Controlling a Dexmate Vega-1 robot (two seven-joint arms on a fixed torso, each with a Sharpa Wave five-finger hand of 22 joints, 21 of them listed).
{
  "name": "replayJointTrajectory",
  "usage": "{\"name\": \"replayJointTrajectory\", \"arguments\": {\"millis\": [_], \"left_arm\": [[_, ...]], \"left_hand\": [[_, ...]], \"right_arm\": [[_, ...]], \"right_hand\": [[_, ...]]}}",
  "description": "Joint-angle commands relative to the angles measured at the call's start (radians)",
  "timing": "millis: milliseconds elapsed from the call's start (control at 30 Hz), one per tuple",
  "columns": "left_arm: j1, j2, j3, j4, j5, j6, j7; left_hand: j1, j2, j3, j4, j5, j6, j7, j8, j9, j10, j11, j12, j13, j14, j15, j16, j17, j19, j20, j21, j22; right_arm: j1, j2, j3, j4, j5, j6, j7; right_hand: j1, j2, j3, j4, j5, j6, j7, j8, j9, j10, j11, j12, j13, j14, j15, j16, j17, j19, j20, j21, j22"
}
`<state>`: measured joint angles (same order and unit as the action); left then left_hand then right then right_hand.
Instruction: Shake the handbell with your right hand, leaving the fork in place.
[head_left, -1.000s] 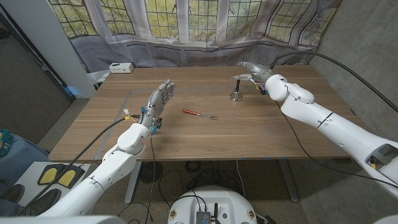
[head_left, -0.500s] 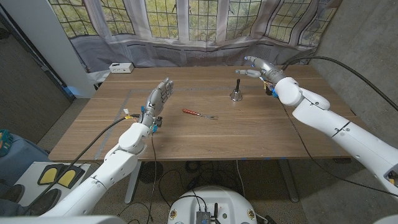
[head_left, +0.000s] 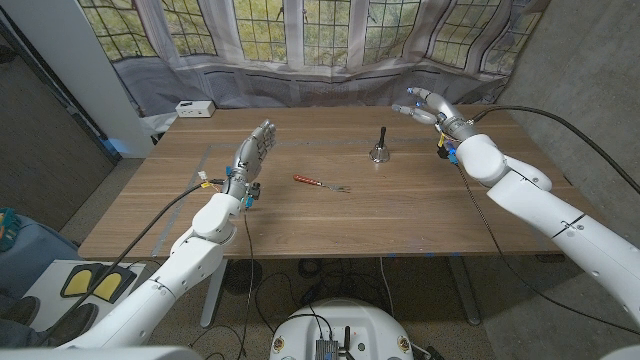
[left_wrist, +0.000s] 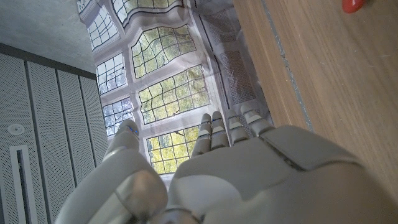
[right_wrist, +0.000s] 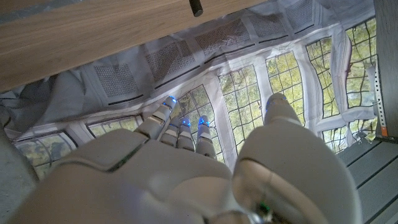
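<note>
Wooden table (head_left: 300, 215): right hand (head_left: 428, 107), fingers wide and empty, should grasp the handbell (head_left: 378, 146) by its handle, avoiding the fork (head_left: 320, 182)

The left hand (head_left: 252, 155) is up with fingers straight. The right hand (head_left: 432, 107) is open, holding nothing.

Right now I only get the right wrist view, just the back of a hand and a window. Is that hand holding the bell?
Observer: No. The right hand is open, apart from the bell, which stands upright on the table.
Operator: Where is the fork?
Observer: The fork lies on the table, nearer the robot than the bell and to its left.
Operator: And the other hand?
Observer: The left hand is raised beside the fork, fingers up, holding nothing.
</note>
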<state>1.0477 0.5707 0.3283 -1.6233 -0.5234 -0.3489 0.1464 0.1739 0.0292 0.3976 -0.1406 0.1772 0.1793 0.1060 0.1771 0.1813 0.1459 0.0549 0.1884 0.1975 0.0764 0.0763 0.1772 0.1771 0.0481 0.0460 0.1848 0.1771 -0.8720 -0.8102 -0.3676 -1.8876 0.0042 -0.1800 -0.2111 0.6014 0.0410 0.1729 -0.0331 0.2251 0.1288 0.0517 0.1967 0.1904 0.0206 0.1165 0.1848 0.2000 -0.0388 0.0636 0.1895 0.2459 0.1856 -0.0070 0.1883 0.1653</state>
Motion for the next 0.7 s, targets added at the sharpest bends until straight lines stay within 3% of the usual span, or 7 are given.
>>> {"name": "replayJointTrajectory", "arguments": {"millis": [33, 333, 433, 567, 600, 700], "left_arm": [[-0.036, -0.005, 0.001, 0.038, 0.007, -0.003, -0.008], [-0.045, -0.007, -0.002, 0.048, 0.019, -0.017, -0.002], [-0.041, -0.009, -0.009, 0.053, -0.014, -0.015, -0.020], [-0.041, -0.027, -0.010, 0.083, -0.038, -0.043, -0.041], [-0.042, -0.027, -0.008, 0.091, -0.049, -0.041, -0.054], [-0.042, -0.022, -0.007, 0.090, -0.057, -0.031, -0.061]], "left_hand": [[0.006, -0.006, 0.002, 0.001, -0.003, -0.014, -0.003, -0.002, 0.001, -0.016, 0.001, -0.002, 0.001, -0.024, 0.001, -0.006, 0.002, -0.016, 0.001, -0.002, 0.002], [0.001, -0.012, -0.003, 0.002, -0.003, -0.019, -0.004, 0.000, 0.001, -0.023, 0.002, 0.000, 0.001, -0.034, 0.004, -0.004, 0.003, -0.027, 0.000, -0.002, 0.003], [-0.003, -0.016, -0.006, 0.004, -0.003, -0.018, -0.001, 0.002, 0.000, -0.022, 0.020, 0.003, 0.001, -0.032, 0.007, -0.001, 0.003, -0.027, -0.008, 0.000, 0.003], [-0.005, -0.017, -0.008, 0.005, -0.003, -0.016, -0.001, 0.004, 0.000, -0.023, 0.016, 0.004, 0.000, -0.032, 0.009, 0.001, 0.002, -0.024, -0.013, 0.003, 0.003], [-0.006, -0.018, -0.008, 0.005, -0.003, -0.015, 0.000, 0.005, 0.000, -0.023, 0.016, 0.004, 0.000, -0.033, 0.009, 0.001, 0.002, -0.025, -0.013, 0.003, 0.003], [-0.007, -0.018, -0.009, 0.005, -0.003, -0.015, 0.000, 0.005, 0.000, -0.024, 0.015, 0.005, 0.000, -0.034, 0.007, 0.001, 0.002, -0.027, -0.012, 0.003, 0.003]], "right_arm": [[-0.071, 0.028, 0.067, 0.076, 0.145, 0.177, -0.032], [-0.102, 0.107, 0.084, 0.168, 0.280, 0.338, -0.019], [-0.112, 0.126, 0.089, 0.175, 0.336, 0.351, -0.003], [-0.109, 0.163, 0.090, 0.239, 0.465, 0.415, 0.095], [-0.109, 0.189, 0.094, 0.267, 0.525, 0.440, 0.132], [-0.104, 0.205, 0.092, 0.295, 0.566, 0.467, 0.165]], "right_hand": [[-0.008, 0.000, 0.002, -0.003, -0.004, 0.001, -0.003, 0.003, 0.002, -0.010, 0.003, 0.002, -0.001, -0.011, 0.006, 0.000, 0.000, -0.005, 0.002, -0.002, 0.004], [-0.068, -0.009, -0.021, 0.015, -0.013, -0.039, 0.018, -0.010, -0.001, 0.042, -0.001, 0.023, -0.005, 0.031, 0.000, 0.021, -0.005, 0.025, -0.011, 0.009, 0.005], [-0.122, -0.028, -0.047, 0.033, -0.014, -0.017, 0.018, 0.001, -0.001, 0.040, 0.001, 0.018, -0.008, 0.018, -0.001, 0.016, -0.008, 0.004, -0.013, 0.001, 0.005], [-0.180, -0.047, -0.075, 0.052, -0.009, 0.044, 0.027, 0.017, -0.003, 0.035, 0.010, 0.015, -0.010, 0.005, 0.003, 0.013, -0.011, -0.021, -0.014, -0.004, 0.006], [-0.182, -0.048, -0.076, 0.053, -0.008, 0.047, 0.028, 0.018, -0.003, 0.035, 0.010, 0.015, -0.010, 0.003, 0.003, 0.012, -0.011, -0.021, -0.014, -0.004, 0.006], [-0.192, -0.050, -0.080, 0.056, -0.007, 0.051, 0.030, 0.017, -0.003, 0.043, 0.012, 0.017, -0.010, 0.006, -0.001, 0.014, -0.012, -0.019, -0.015, -0.002, 0.006]]}}
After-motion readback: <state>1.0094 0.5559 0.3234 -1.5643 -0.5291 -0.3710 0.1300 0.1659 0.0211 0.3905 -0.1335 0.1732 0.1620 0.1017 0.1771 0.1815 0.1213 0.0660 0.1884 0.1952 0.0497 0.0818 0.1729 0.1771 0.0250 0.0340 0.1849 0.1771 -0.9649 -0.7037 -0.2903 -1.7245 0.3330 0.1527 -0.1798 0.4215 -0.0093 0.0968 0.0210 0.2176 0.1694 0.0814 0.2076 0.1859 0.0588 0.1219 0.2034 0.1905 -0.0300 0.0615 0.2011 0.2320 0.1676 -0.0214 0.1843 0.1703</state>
